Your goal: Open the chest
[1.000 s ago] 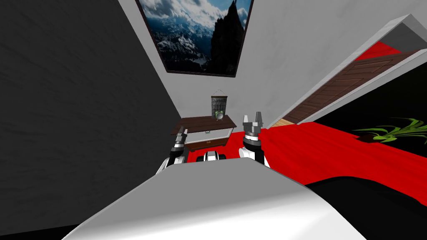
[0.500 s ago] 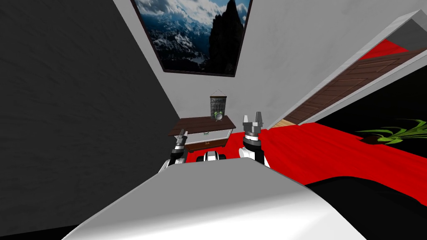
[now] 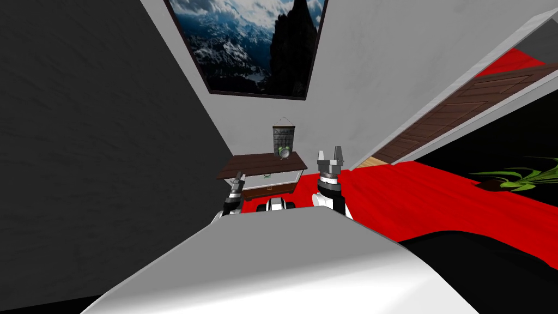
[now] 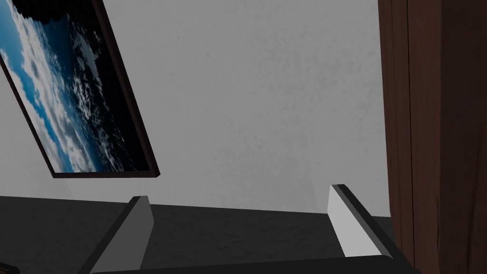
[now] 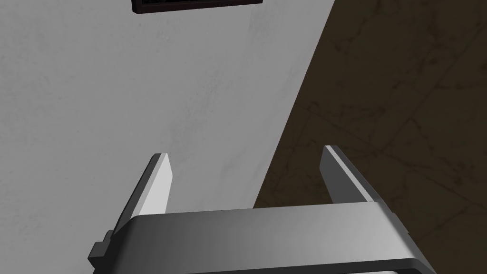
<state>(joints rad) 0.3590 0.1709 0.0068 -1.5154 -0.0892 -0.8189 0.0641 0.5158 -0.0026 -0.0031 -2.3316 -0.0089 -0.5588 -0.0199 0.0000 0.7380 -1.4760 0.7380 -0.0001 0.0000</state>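
Note:
The chest (image 3: 256,162) stands against the far wall; it has a dark brown top, a pale front with a small handle (image 3: 268,175) and a brown lower part. My left gripper (image 3: 240,178) is at the chest's front left corner, just below the top's edge. In the left wrist view the left gripper (image 4: 238,191) is open and holds nothing, with a dark wood edge (image 4: 437,133) close beside one finger. My right gripper (image 3: 331,152) is raised to the right of the chest. In the right wrist view the right gripper (image 5: 246,151) is open and holds nothing.
A small alarm clock (image 3: 284,153) sits on the chest's top, under a small wall hanging (image 3: 283,136). A dark grey wall (image 3: 98,152) runs close along the left. A brown door (image 3: 463,106) stands open at the right, a plant (image 3: 517,179) beyond it. The floor (image 3: 414,191) is red.
The whole head view has shifted a little, so I have moved: the chest and the painting now sit slightly further left. The left gripper has dipped slightly at the chest's corner. The right arm is unchanged.

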